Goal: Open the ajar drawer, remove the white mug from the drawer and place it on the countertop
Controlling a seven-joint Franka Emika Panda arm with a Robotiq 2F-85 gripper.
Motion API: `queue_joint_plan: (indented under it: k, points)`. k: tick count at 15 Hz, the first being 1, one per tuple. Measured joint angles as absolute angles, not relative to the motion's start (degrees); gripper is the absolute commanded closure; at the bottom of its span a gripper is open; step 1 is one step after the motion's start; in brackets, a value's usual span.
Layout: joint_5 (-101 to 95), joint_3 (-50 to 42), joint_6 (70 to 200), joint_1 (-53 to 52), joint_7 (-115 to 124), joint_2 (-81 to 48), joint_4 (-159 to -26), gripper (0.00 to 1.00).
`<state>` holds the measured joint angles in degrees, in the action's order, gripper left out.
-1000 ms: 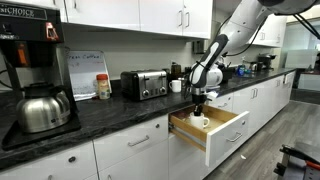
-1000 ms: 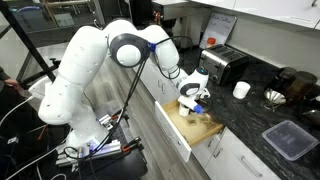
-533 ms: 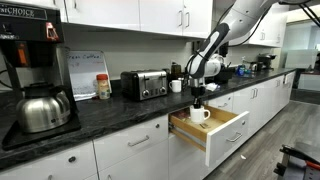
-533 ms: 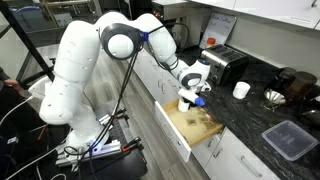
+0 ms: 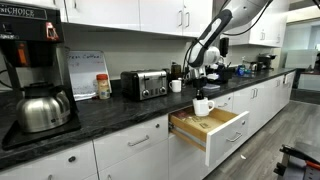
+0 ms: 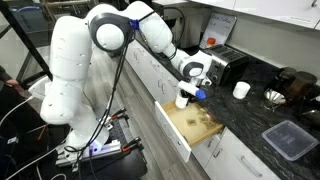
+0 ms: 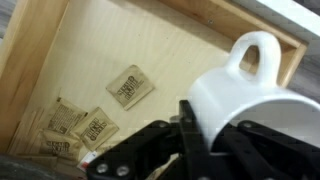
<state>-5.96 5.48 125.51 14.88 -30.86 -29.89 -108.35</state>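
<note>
Furthest left, a shiny steel kettle (image 5: 44, 108) sat on the long dark polished stone countertop (image 5: 112, 108). To its right stood a black and silver toaster (image 5: 145, 84), then a second white mug (image 5: 176, 86) near the wall. Right of these, the white robot arm's gripper (image 5: 202, 98) was pinching a small plain white ceramic mug (image 5: 203, 107) and holding it over the wide open drawer (image 5: 222, 136) with its pale wood box, about level with the countertop's edge. In the wrist view, brown paper packets (image 7: 130, 87) lay on the drawer floor below the mug.
</note>
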Motion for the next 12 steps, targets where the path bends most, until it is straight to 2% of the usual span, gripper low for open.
queue_joint_plan:
  k: [12]
  points:
    - [-5.96, 3.53, 115.24, 14.11, -34.28, -28.14, -100.61, 0.98]
